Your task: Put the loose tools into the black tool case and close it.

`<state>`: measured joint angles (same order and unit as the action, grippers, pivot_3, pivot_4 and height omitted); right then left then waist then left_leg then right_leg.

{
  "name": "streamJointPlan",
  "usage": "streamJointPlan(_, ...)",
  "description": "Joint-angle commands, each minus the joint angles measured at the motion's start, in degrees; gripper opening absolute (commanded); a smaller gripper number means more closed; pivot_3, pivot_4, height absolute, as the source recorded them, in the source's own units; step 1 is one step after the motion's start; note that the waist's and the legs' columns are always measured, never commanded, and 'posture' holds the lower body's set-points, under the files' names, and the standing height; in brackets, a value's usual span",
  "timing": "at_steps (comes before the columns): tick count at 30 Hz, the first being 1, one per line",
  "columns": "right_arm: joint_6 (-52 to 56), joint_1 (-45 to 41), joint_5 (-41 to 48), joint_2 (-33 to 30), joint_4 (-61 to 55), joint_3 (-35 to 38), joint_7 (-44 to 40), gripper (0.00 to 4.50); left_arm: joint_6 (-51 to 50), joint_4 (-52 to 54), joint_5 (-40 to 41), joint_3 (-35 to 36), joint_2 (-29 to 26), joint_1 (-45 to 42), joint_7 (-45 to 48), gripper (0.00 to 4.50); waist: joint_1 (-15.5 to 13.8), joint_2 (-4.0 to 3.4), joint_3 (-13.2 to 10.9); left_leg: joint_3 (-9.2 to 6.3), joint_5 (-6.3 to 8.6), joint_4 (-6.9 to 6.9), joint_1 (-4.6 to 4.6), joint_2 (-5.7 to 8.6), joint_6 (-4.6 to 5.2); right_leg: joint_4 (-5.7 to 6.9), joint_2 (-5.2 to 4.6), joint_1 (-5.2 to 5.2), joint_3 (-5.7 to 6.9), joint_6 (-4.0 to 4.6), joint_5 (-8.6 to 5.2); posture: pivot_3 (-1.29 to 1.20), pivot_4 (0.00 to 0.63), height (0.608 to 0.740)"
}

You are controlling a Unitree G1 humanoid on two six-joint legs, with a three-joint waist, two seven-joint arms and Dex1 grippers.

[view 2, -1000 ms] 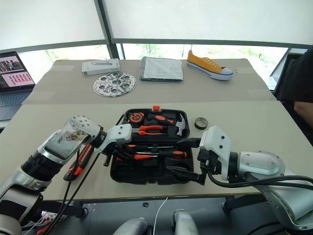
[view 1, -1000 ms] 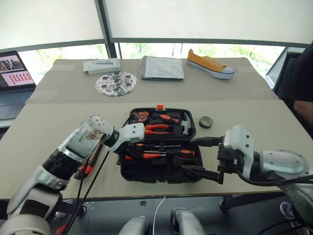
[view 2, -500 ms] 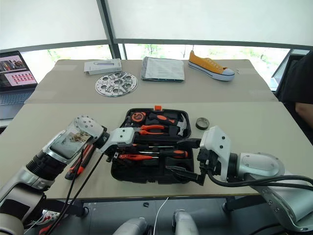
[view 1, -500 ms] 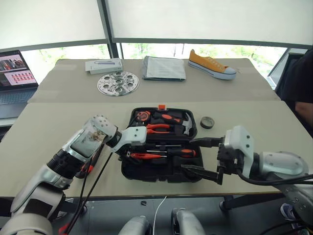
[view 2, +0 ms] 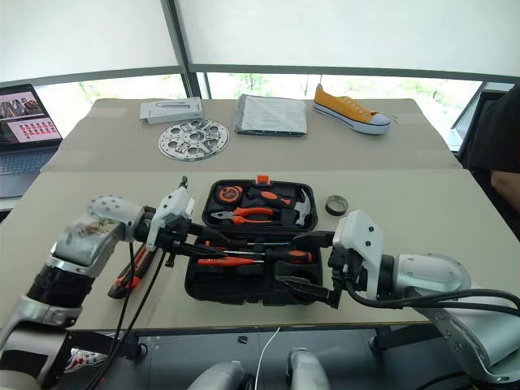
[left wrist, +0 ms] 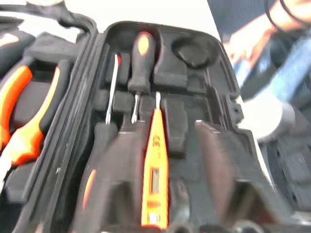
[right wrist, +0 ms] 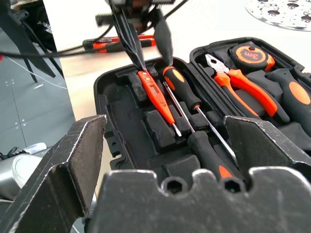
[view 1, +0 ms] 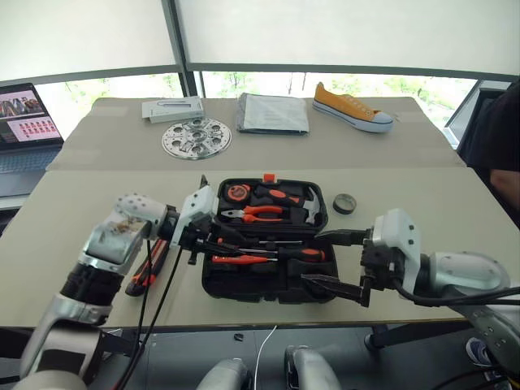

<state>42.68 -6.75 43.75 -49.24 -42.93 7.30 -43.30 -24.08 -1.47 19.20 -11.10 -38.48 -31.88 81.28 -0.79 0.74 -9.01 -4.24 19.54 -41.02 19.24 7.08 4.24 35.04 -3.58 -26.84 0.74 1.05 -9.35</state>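
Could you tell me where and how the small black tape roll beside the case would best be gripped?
Probably across its outer rim, coming straight down from above. The tape roll lies flat on the table, apart from the tool case on its left, so the low round wall is what fingers can straddle. The open right hand is nearer.

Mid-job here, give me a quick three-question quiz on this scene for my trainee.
1. True or false: the tape roll lies inside the tool case.
2. Which tool lies on the table, left of the case? A hammer, B utility knife, C pliers.
3. Fill in: the right gripper has its jaws ____.
Key: 1 false; 2 B; 3 open.
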Motion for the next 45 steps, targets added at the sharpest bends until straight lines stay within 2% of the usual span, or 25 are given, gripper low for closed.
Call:
streamJointPlan(1, -1.3, -0.8, 0.0, -0.1, -0.5, 0.9, -0.1, 4.50, 8.7, -1.4, -2.9, -0.3, 0.2, 3.1, -1.1, 0.06, 0.0, 0.00, 0.0, 0.00, 0.00, 0.01, 0.01, -0.01, 0.00, -0.01, 0.00, -0.01, 0.00, 0.00, 0.00, 0.00, 0.150, 0.740)
streamJointPlan(7, -0.8, -0.3, 0.5, 0.1, -0.9, 1.1, 0.3, 4.50, 12.2, -4.0, -4.6, 0.0, 3.2, 4.8, -6.1, 0.02, -0.4, 0.00, 0.0, 0.00, 0.00, -0.03, 0.02, -0.01, 0.00, -0.01, -0.01, 0.02, 0.00, 0.01, 0.01, 0.00, 0.150, 0.740)
streamJointPlan(16, -0.6, -0.6, 0.7, -0.2, -0.6, 0.9, 0.1, 4.50, 16.3, -6.2, -6.5, -1.1, 4.3, 6.2, -7.3, 0.02, -0.4, 0.00, 0.0, 0.00, 0.01, -0.02, -0.03, -0.02, 0.01, -0.01, 0.00, 0.05, -0.01, 0.00, 0.02, 0.00, 0.150, 0.740)
streamJointPlan(22, -0.6, -0.7, 0.5, -0.5, -0.3, 0.8, -0.3, 4.50, 17.8, -7.2, -7.9, -1.8, 3.7, 9.0, -8.1, 0.02, -0.4, -0.05, 0.1, 0.00, 0.01, 0.03, -0.14, -0.03, 0.01, -0.02, 0.00, 0.15, -0.01, 0.00, 0.02, 0.00, 0.150, 0.740)
streamJointPlan(29, -0.7, -1.5, 0.5, -0.5, 0.3, 0.5, -0.8, 4.50, 20.0, -8.4, -8.8, -1.9, 3.4, 10.7, -10.1, 0.02, 0.0, -0.25, 0.2, 0.01, 0.05, 0.20, -0.75, -0.09, 0.07, -0.11, 0.04, 0.71, -0.09, -0.05, -0.02, 0.00, 0.150, 0.740)
streamJointPlan(40, -1.4, -3.6, -1.0, -0.4, 2.0, -1.2, -2.3, 4.50, 20.3, -10.7, -9.5, -1.8, 3.7, 10.6, -13.3, 0.02, 0.1, -0.49, 0.4, 0.03, 0.05, 0.22, -0.80, -0.12, 0.06, -0.07, 0.07, 0.72, -0.12, -0.05, -0.02, 0.00, 0.150, 0.740)
streamJointPlan(45, -1.5, -3.3, -1.4, -0.5, 2.1, -1.3, -2.9, 4.50, 21.3, -10.0, -10.2, -1.8, -0.4, 11.6, -10.8, 0.02, 0.3, -0.49, 0.4, 0.03, 0.05, 0.24, -0.81, -0.14, 0.06, -0.07, 0.09, 0.71, -0.12, -0.05, -0.02, 0.00, 0.150, 0.740)
